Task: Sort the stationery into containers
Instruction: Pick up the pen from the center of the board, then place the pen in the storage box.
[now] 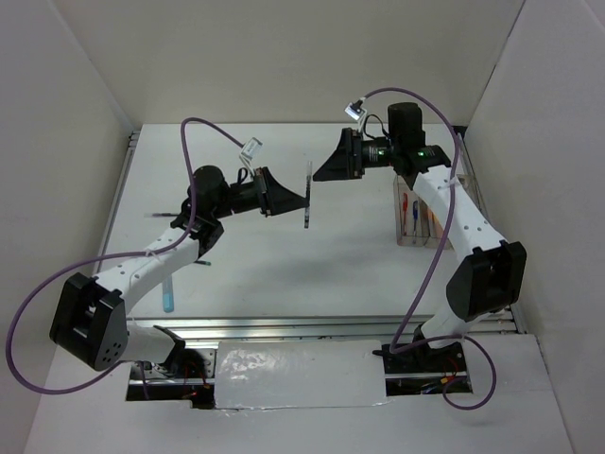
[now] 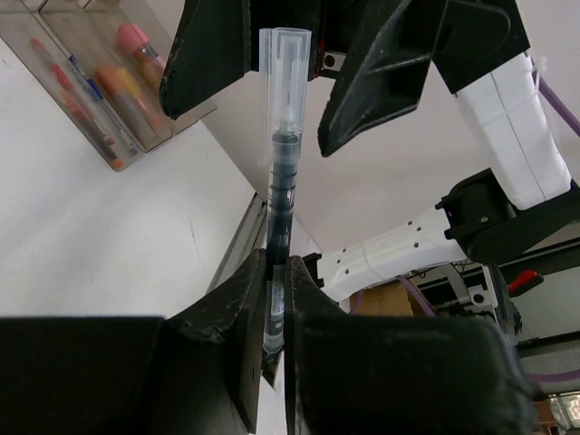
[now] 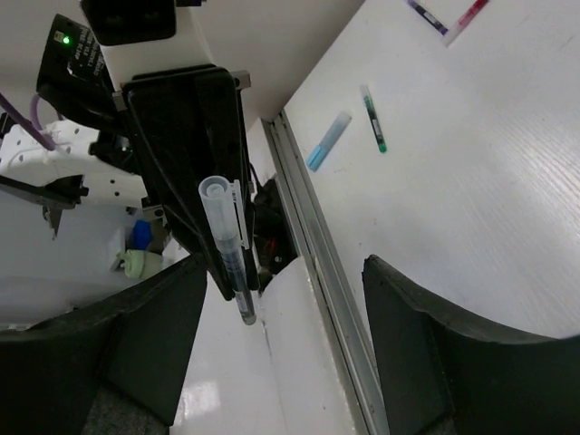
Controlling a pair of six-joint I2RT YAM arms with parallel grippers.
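**Clenched left jaws, parted right jaws, one pen between**

Jaws of the left gripper (image 2: 275, 276) clamped hard on the lower barrel of a thin clear-plastic pen with dark ink and a clear cap (image 2: 282, 159), well above the white tabletop (image 1: 284, 274). Only a short stub of barrel behind the grip. Most of the length out beyond the black fingers, capped end farthest from them.

Jaws of the right gripper (image 3: 283, 272) spread wide and released, grasping nothing. Set nose to nose with the left gripper, one finger on each side of the pen's capped end. Nearer one finger than the other in the right wrist view. Touching neither, as far as can be made out.

Off to the far right of the tabletop, well apart from the raised pen: a row of three joined narrow clear-plastic bins (image 1: 402, 222). Inside, seen from the left wrist: red pens (image 2: 63, 77), an orange marker (image 2: 122, 91) and a pink-capped tan tube (image 2: 134, 38), in separate compartments.

Just beside the bins, and partly in front of them from overhead: the white forearm (image 1: 463, 222) of the right arm, with a purple cable (image 1: 430, 274) hanging alongside.

Loose on the tabletop near the left arm: a stubby light-blue marker (image 3: 327, 141) and a thin green pen (image 3: 373, 118), lying near each other but apart, close to the metal rail (image 3: 317, 236) at the table's near edge. At the top edge of the right wrist view, ends of a purple item and a red one, too cropped to identify.
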